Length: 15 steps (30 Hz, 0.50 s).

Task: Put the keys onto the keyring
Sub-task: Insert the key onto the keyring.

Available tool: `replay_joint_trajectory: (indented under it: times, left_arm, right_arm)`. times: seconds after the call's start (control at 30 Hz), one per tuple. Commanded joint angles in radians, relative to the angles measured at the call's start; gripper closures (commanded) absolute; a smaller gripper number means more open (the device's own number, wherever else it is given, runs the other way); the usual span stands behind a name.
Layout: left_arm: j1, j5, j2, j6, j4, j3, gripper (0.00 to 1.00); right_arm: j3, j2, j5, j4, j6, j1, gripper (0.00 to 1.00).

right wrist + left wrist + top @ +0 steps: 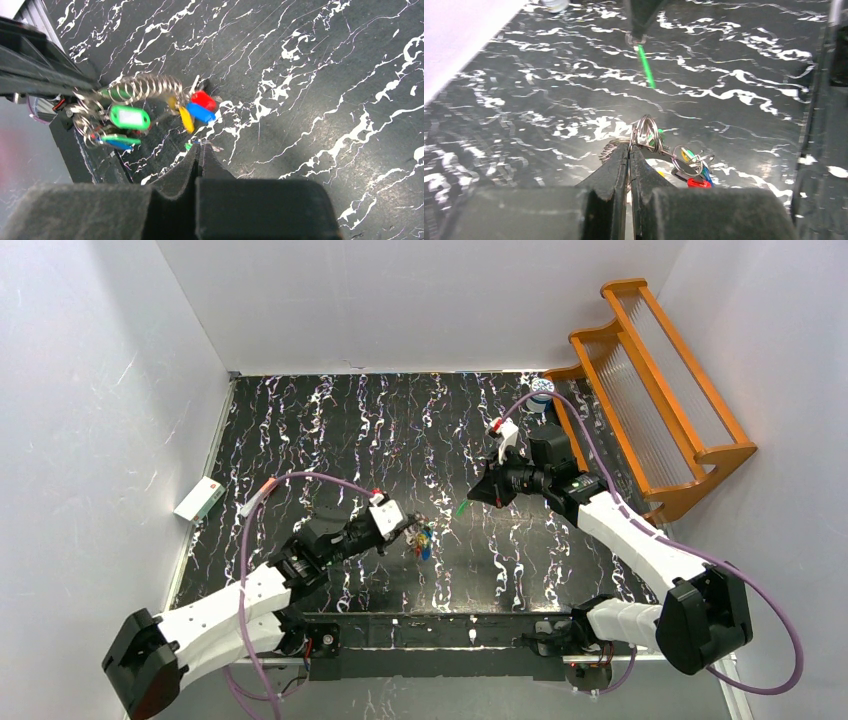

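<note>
Top external view: over the dark marbled bench (330,420), both arms reach inward, their hands facing each other but apart. The left hand (410,528), held off the surface and pinched shut, grips the keyring (645,131), with coloured keys (694,170) dangling beside it. The right hand (478,497), tilted downward, is clamped shut on a green key (462,508) above the bench.

Overhead plus wrist close-ups on keyring (642,129)
</note>
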Motion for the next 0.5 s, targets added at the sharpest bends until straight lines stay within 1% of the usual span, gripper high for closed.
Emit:
replay_joint_trajectory:
  times: [0.0, 0.13, 0.17, 0.23, 0.37, 0.47]
  left_arm:
    - [0.001, -0.168, -0.085, 0.178, -0.222, 0.109, 1.00]
    - [0.002, -0.265, -0.109, 0.265, -0.338, 0.148, 1.00]
    - [0.001, -0.310, -0.108, 0.275, -0.349, 0.149, 1.00]
    - [0.002, -0.332, -0.098, 0.291, -0.348, 0.140, 1.00]
    - [0.002, -0.283, -0.038, 0.285, -0.263, 0.090, 1.00]
    - [0.001, -0.161, 0.021, 0.274, -0.152, 0.040, 1.00]
  right_arm:
    - [0.047, 0.007, -0.024, 0.039, -0.020, -0.003, 0.99]
    - [0.036, 0.016, -0.035, 0.054, -0.015, -0.003, 0.99]
    - [0.033, 0.018, -0.039, 0.058, -0.014, -0.002, 0.99]
    - [0.022, 0.020, -0.047, 0.065, -0.014, -0.002, 0.99]
    - [-0.005, 0.010, -0.054, 0.071, -0.014, -0.003, 0.99]
    - [-0.023, -0.005, -0.053, 0.073, -0.017, -0.002, 0.99]
